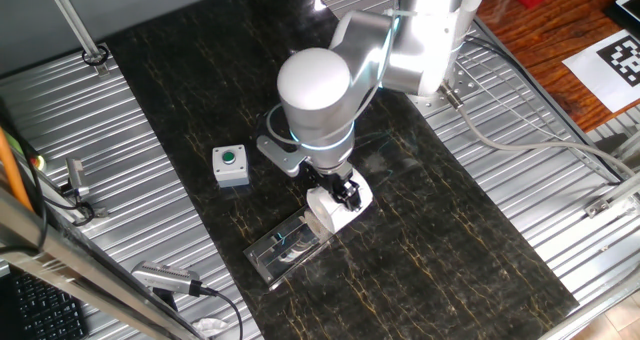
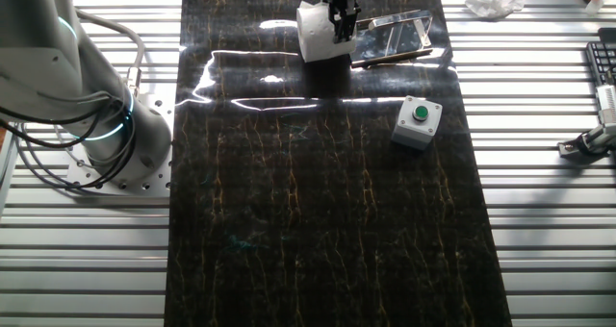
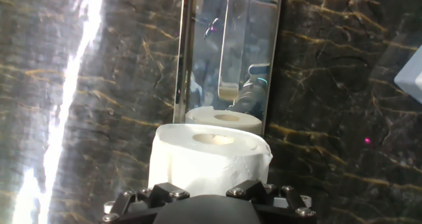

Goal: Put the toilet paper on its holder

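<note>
The toilet paper [image 3: 208, 159] is a white roll with a small hollow core, lying on its side at the near short end of the holder [image 3: 231, 53]. The holder is a flat shiny metal plate that mirrors the roll and a thin bar. My gripper [image 3: 204, 192] is shut on the roll, one finger on each side. In one fixed view the gripper [image 1: 345, 192] sits on the roll [image 1: 330, 208] at the right end of the holder [image 1: 285, 245]. In the other fixed view the roll [image 2: 316, 34] touches the left end of the holder [image 2: 395, 37], under the gripper [image 2: 339, 19].
A small grey box with a green button [image 1: 231, 165] stands on the dark mat left of the holder; it also shows in the other fixed view [image 2: 417, 121]. Ribbed metal table [image 1: 520, 180] lies on both sides of the mat, with cables at its edges.
</note>
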Controlling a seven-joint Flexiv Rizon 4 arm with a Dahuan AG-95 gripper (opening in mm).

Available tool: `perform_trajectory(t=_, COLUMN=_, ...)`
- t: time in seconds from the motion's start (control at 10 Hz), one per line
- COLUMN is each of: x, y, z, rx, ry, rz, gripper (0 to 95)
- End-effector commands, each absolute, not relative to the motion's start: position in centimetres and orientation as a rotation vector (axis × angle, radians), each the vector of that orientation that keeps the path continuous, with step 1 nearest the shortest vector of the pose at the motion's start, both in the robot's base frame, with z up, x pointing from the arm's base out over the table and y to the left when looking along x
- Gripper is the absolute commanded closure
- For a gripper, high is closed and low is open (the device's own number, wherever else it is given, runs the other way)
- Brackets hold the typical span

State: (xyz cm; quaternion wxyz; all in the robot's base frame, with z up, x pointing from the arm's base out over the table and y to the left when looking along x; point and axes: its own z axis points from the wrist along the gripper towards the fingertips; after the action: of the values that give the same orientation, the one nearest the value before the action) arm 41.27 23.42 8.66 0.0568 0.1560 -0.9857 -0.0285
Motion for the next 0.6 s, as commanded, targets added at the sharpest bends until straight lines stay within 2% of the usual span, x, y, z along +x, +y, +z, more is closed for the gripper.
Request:
perform_trajectory(t=0.1, x=41.59, y=23.68, z=8.89, rx=0.48, ry=-2.987, rz=-0.086, gripper=95.0)
perform_trajectory(t=0.6, x=41.57, y=23.67, z=8.87, rx=0.487, ry=-2.981, rz=-0.08, gripper=95.0)
